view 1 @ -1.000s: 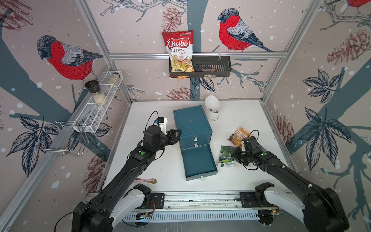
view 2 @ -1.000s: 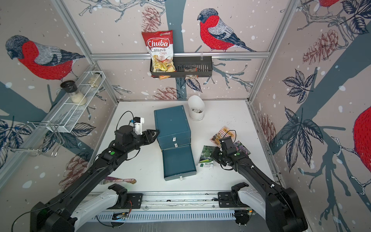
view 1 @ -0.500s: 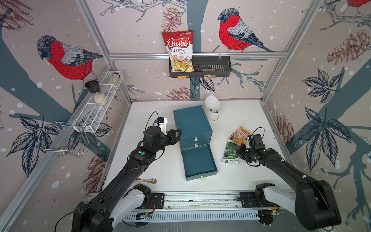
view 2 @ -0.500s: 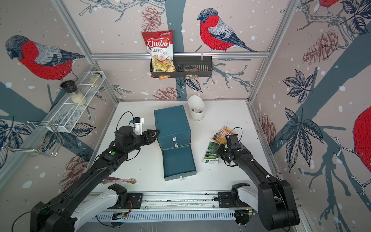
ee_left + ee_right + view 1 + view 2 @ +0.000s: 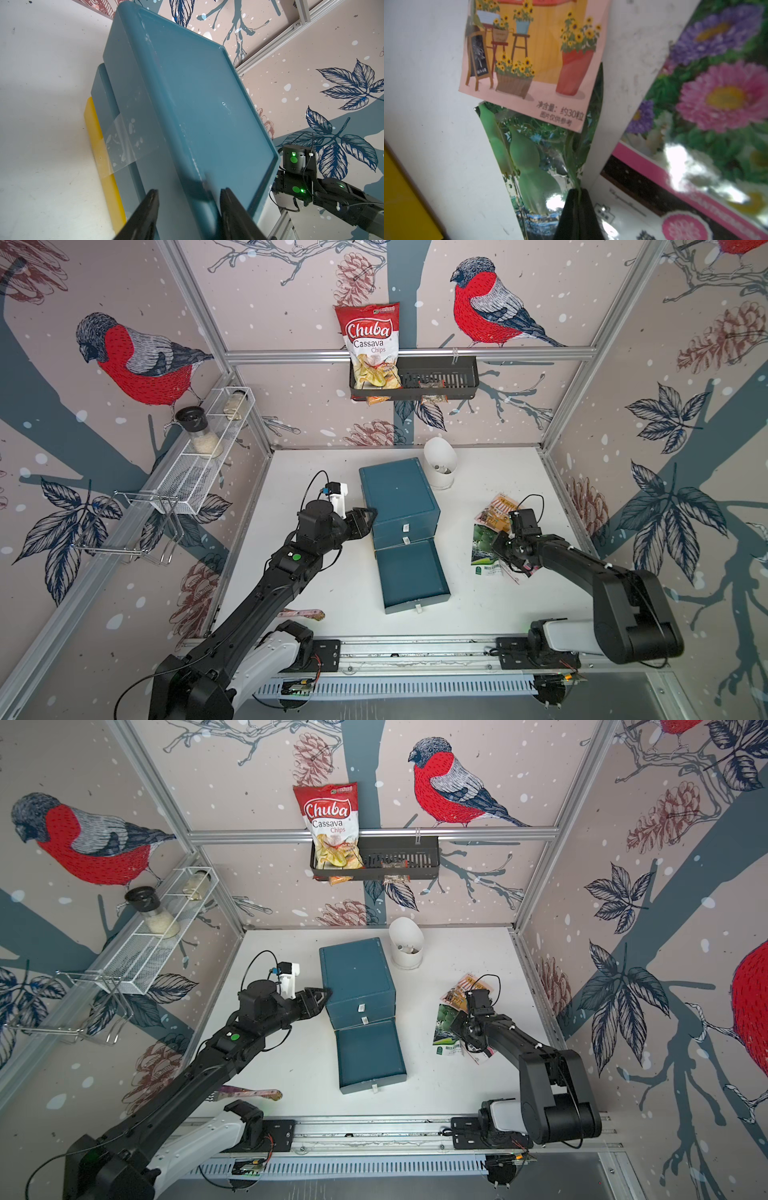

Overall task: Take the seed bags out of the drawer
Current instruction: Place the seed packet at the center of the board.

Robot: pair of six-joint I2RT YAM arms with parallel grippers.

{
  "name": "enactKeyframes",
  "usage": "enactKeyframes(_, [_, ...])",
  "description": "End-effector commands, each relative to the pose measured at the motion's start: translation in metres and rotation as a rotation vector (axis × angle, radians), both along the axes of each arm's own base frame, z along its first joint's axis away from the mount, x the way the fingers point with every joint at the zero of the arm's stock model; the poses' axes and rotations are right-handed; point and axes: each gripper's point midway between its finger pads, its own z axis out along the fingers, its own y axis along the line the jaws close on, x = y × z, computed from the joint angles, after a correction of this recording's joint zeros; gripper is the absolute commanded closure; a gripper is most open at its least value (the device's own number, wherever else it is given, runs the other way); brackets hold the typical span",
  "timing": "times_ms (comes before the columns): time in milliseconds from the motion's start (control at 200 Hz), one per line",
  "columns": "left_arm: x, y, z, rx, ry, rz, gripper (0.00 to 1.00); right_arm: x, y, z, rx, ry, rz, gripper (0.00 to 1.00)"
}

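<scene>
Green bag (image 5: 529, 158) on table (image 5: 478, 472) right of the open drawer (image 5: 411, 576), touching orange bag (image 5: 533, 52), purple bag (image 5: 716, 93) beside | right gripper (image 5: 577, 205) clamped on its edge | left gripper (image 5: 190, 191) fingers apart astride cabinet (image 5: 207, 104) rim | I'd release, then lift straight, dragging none of 3.

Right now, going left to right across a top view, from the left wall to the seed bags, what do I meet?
Wire shelf → left gripper → blue drawer unit → green seed bag.
</scene>
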Motion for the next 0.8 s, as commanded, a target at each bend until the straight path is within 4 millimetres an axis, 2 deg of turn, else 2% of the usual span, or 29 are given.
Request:
enactKeyframes(0, [-0.012, 0.012, -0.038, 0.088, 0.127, 0.020, 0.49, -0.009, -0.001, -0.012, -0.024, 0.058, 0.009, 1.00])
enactKeyframes(100, [-0.013, 0.012, -0.038, 0.088, 0.128, 0.021, 0.49, -0.012, -0.009, -0.013, -0.060, 0.063, -0.024, 0.99])
enactKeyframes(140, [-0.013, 0.012, -0.038, 0.089, 0.127, 0.021, 0.49, -0.013, -0.014, -0.011, -0.080, 0.060, -0.038, 0.93])
enactKeyframes(235, [-0.013, 0.013, -0.036, 0.089, 0.122, 0.021, 0.47, -0.016, -0.020, -0.002, -0.112, 0.045, -0.056, 0.65])
enactKeyframes(290, [-0.013, 0.012, -0.036, 0.088, 0.121, 0.021, 0.47, -0.017, -0.023, 0.004, -0.130, 0.035, -0.062, 0.54])
enactKeyframes(345, [-0.013, 0.012, -0.034, 0.085, 0.120, 0.022, 0.46, -0.019, -0.025, 0.011, -0.148, 0.030, -0.063, 0.47])
enactKeyframes(425, [-0.013, 0.012, -0.032, 0.084, 0.115, 0.023, 0.46, -0.023, -0.022, 0.019, -0.166, 0.025, -0.049, 0.43])
enactKeyframes(455, [-0.012, 0.013, -0.030, 0.083, 0.112, 0.025, 0.46, -0.021, -0.019, 0.029, -0.164, -0.006, -0.043, 0.41])
enactKeyframes(605, [-0.011, 0.015, -0.024, 0.075, 0.098, 0.041, 0.44, -0.031, 0.003, 0.065, -0.202, -0.072, 0.002, 0.35])
enactKeyframes(695, [-0.011, 0.014, -0.017, 0.070, 0.091, 0.039, 0.41, -0.043, 0.033, 0.095, -0.182, -0.168, 0.051, 0.33])
enactKeyframes(795, [-0.009, 0.012, -0.007, 0.057, 0.074, 0.033, 0.38, -0.069, 0.078, 0.123, -0.100, -0.291, 0.158, 0.33])
